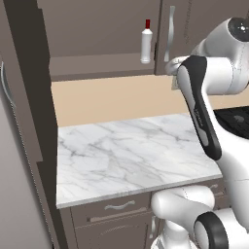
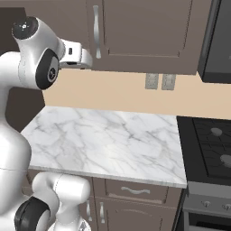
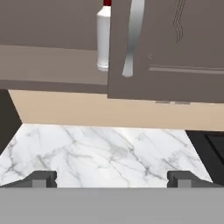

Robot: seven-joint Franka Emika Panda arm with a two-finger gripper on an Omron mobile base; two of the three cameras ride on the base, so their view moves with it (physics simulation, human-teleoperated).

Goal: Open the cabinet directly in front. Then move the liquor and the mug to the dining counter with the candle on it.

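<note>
Marble worktop (image 3: 105, 153) is lying nearest you, well below the gripper (image 3: 112, 177), whose fingers are standing spread wide and holding nothing. Relative to that gripper, the liquor (image 3: 103, 37) is standing upright, up and slightly left on the cabinet (image 3: 48, 57) shelf. You are facing the shut right-hand door (image 3: 175, 48), whose edge is covering the bottle's right side, while open room is lying to its left.
</note>
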